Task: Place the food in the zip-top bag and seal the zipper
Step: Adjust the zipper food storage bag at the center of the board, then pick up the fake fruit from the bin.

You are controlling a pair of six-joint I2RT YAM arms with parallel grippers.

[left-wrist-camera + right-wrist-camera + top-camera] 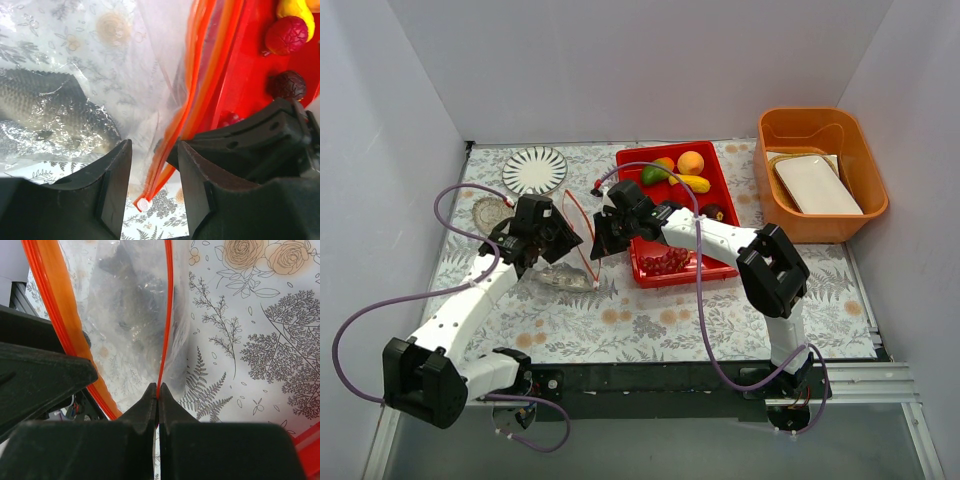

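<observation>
The clear zip-top bag (575, 265) lies left of the red tray (632, 250), its mouth held up. A silver fish (50, 107) is inside it. The orange-red zipper (582, 222) arcs between both grippers. My right gripper (158, 386) is shut on one lip of the zipper (167, 315), beside the tray (600, 240). My left gripper (153, 145) stands open at the zipper's other lip, away from its white tip (143, 204), touching neither side. In the tray are a mango (655, 174), an orange fruit (691, 161), a yellow fruit (696, 184), a dark plum (715, 212) and red grapes (665, 262).
An orange bin (865, 165) with white dishes stands at the back right. A round patterned plate (534, 170) and a small glass dish (489, 212) sit at the back left. White walls close in the floral table on three sides.
</observation>
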